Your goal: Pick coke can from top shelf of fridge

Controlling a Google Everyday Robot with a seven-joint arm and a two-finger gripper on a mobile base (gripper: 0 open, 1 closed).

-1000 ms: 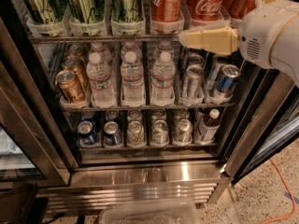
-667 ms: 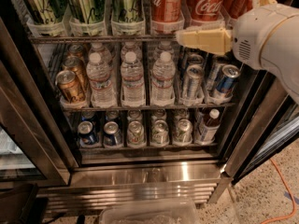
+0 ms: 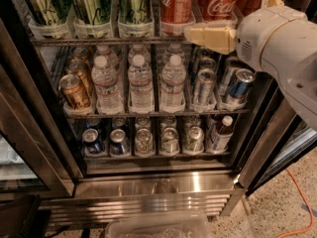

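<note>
The fridge (image 3: 158, 185) stands open before me, with a steel frame and a dark inside. Its top shelf (image 3: 99, 41) is a wire rack fronted by clear lane trays. Tall green cans (image 3: 91, 4) fill the left lanes. Red coke cans (image 3: 176, 1) with white script stand in the right lanes, and another coke can (image 3: 218, 4) is beside the first. My gripper (image 3: 225, 19) is at the upper right, in front of the coke cans. Its fingers are apart and empty: one cream finger (image 3: 210, 36) points left along the shelf edge and the other peeks out above the arm.
The middle rack holds water bottles (image 3: 141, 83), gold cans (image 3: 74, 90) on the left and slim silver-blue cans (image 3: 240, 86) on the right. The bottom rack holds several small cans (image 3: 143, 140). The glass door (image 3: 29, 148) stands at the left. An orange cable (image 3: 299, 202) lies on the floor.
The gripper and arm have shifted slightly left, closer to the top shelf's red cans. The cans and bottles have not moved.
</note>
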